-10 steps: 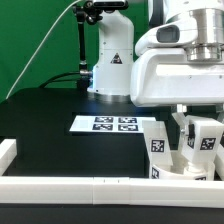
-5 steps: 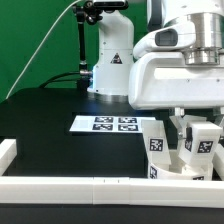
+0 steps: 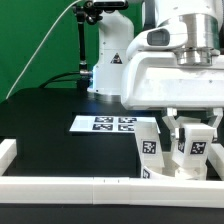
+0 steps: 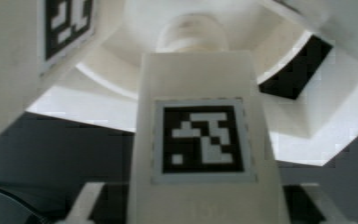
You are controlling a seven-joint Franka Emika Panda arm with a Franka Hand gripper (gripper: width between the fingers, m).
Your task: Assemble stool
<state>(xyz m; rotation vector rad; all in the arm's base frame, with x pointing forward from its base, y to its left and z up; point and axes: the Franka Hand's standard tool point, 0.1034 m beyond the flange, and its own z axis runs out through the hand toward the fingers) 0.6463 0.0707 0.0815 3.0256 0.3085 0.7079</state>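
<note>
The white round seat (image 3: 172,173) lies at the exterior view's lower right, against the front rail. Three blocky white legs with tags stand up from it: two free legs (image 3: 150,150) and one leg (image 3: 194,146) under my gripper (image 3: 192,128). In the wrist view that tagged leg (image 4: 202,135) fills the middle and runs down into the seat's dish (image 4: 105,85), with the other legs (image 4: 69,28) beside it. My fingers (image 4: 92,203) stand on either side of the leg's near end, shut on it.
The marker board (image 3: 108,124) lies on the black table behind the seat. White border rails run along the front (image 3: 70,185) and at the left corner (image 3: 8,152). The arm's base (image 3: 108,60) stands at the back.
My hand has shifted a little toward the exterior view's left and turned. The seat and all three legs have shifted left with it.
</note>
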